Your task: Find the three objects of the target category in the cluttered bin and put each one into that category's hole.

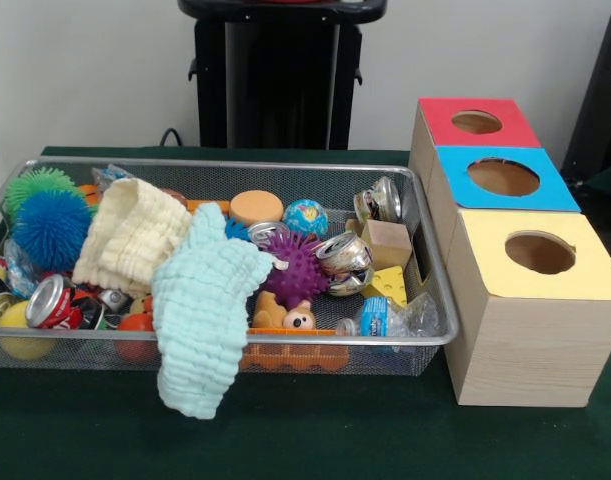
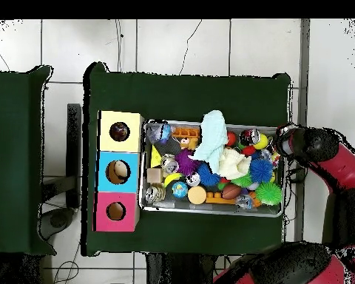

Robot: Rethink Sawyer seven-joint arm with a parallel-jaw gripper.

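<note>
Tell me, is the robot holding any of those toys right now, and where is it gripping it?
That cannot be told. Its gripper shows in neither view; only the red arm appears, beside the bin. The pale green cloth simply hangs over the rim.

The bin (image 1: 430,262) sits on the table (image 1: 315,440), with three boxes in a row just to its right. The nearest box (image 1: 530,320) carries the hole (image 1: 540,253). Inside the bin, two cloths lie over the clutter; one cloth (image 1: 200,320) hangs over the near rim.
</note>
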